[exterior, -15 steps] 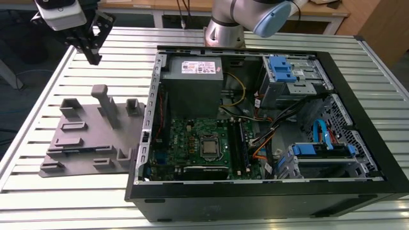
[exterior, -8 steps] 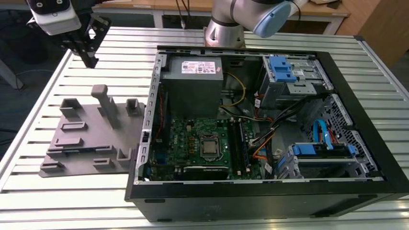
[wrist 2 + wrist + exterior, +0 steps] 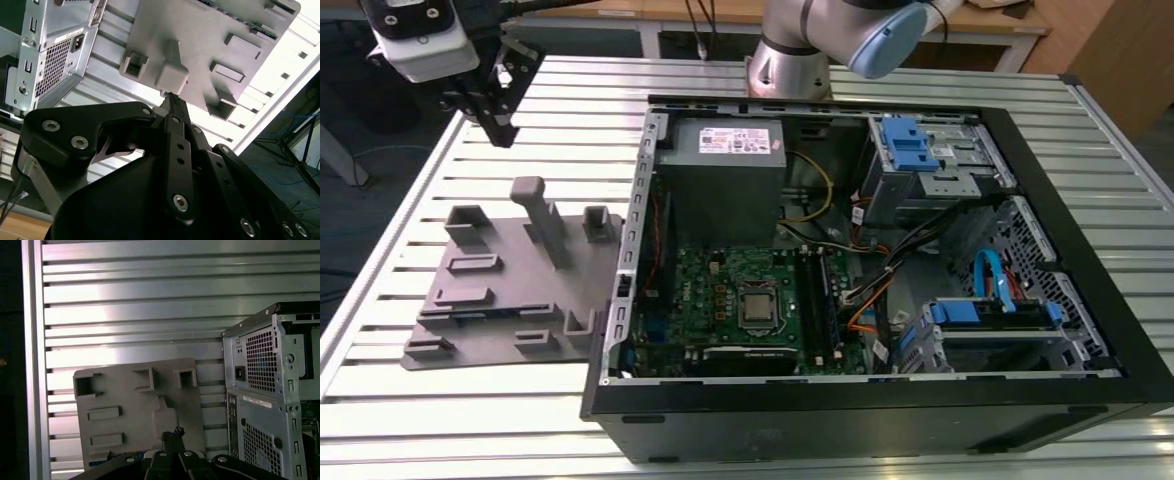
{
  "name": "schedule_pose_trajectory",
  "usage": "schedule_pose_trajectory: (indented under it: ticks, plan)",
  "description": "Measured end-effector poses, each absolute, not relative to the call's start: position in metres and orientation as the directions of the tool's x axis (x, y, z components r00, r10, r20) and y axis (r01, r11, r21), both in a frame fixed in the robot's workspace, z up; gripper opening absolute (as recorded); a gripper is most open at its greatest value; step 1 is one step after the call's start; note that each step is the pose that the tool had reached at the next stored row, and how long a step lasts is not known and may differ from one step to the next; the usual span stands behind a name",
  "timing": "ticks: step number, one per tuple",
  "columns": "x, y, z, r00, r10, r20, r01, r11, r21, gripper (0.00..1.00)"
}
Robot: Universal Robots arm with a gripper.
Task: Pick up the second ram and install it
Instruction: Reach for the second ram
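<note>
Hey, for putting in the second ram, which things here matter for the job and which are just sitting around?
For the job:
gripper, hanging above the grey holder tray
memory slots in the open computer case

Just sitting around:
power supply
blue drive latch
slatted table

in the exterior view the arm (image 3: 794, 45) runs out past the top edge, and the slots on the motherboard (image 3: 734, 300) are too small to tell what sits in them. in the second wrist view the body of the gripper (image 3: 170, 98) covers part of the grey holder (image 3: 210, 45).
</note>
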State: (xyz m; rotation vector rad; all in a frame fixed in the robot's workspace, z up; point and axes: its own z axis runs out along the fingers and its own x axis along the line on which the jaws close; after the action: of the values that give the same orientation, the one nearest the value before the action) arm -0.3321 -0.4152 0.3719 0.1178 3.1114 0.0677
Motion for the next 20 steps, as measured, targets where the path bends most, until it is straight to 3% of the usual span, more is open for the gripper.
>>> schedule_pose_trajectory:
  ticks: [20]
  plan:
    - [-0.341,-0.423,0.36,-0.997,0.076,-0.026,0.075,0.996,0.044,0.07]
